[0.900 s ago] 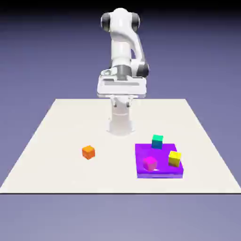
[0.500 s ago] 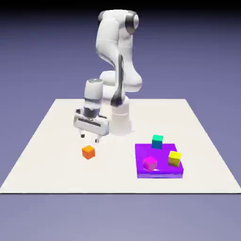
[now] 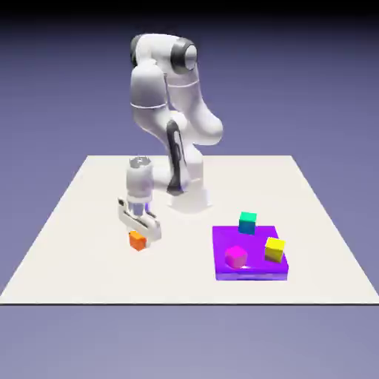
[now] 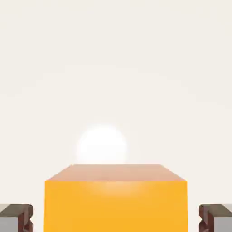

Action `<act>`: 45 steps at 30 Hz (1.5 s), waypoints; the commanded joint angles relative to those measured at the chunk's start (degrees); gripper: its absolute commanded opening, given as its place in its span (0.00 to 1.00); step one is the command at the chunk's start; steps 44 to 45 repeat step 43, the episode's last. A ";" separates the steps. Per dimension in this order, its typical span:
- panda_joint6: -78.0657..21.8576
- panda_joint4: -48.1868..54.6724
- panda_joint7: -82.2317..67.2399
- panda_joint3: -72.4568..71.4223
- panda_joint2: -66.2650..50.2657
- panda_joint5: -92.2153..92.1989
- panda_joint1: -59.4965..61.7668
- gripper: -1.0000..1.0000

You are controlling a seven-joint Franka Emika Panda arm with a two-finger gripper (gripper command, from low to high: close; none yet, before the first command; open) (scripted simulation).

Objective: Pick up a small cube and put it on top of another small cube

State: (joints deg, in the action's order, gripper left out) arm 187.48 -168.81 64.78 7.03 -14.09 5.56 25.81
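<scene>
A small orange cube (image 3: 137,240) rests on the white table at the exterior view's left. My gripper (image 3: 138,234) has come straight down over it and is open around it, with the white hand covering the cube's top. In the hand view the orange cube (image 4: 116,204) sits in the space between the two grey fingertips (image 4: 16,218), my gripper (image 4: 116,221) being centred on it. Three more small cubes stand at the exterior view's right: teal (image 3: 247,221), yellow (image 3: 274,249) and magenta (image 3: 236,257).
A flat purple block (image 3: 252,246) carries the yellow and magenta cubes, and the teal cube sits at its far edge. The robot's base (image 3: 189,198) stands behind the orange cube, toward the middle of the table (image 3: 81,266).
The arm swung from the middle over to the exterior view's left and dropped down. The gripper went from hovering above the orange cube to standing open around it.
</scene>
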 commanded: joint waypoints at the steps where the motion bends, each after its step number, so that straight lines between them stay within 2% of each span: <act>1: -1.65 -0.44 0.43 0.01 2.08 0.73 0.24 0.00; 10: -14.55 -3.93 4.21 0.05 18.47 6.84 2.16 0.00; 31: -46.44 -0.07 -3.59 -34.43 47.54 -25.21 -41.40 0.00; 32: -46.45 -0.07 -3.59 -34.43 47.54 -25.21 -41.40 0.00; 40: -28.30 -1.95 -1.25 -38.18 31.15 -22.72 -38.16 0.00; 41: -28.30 -1.95 -1.25 -38.18 31.15 -22.72 -38.16 1.00; 45: -30.59 -1.71 -1.55 -37.71 33.22 -23.04 -38.57 1.00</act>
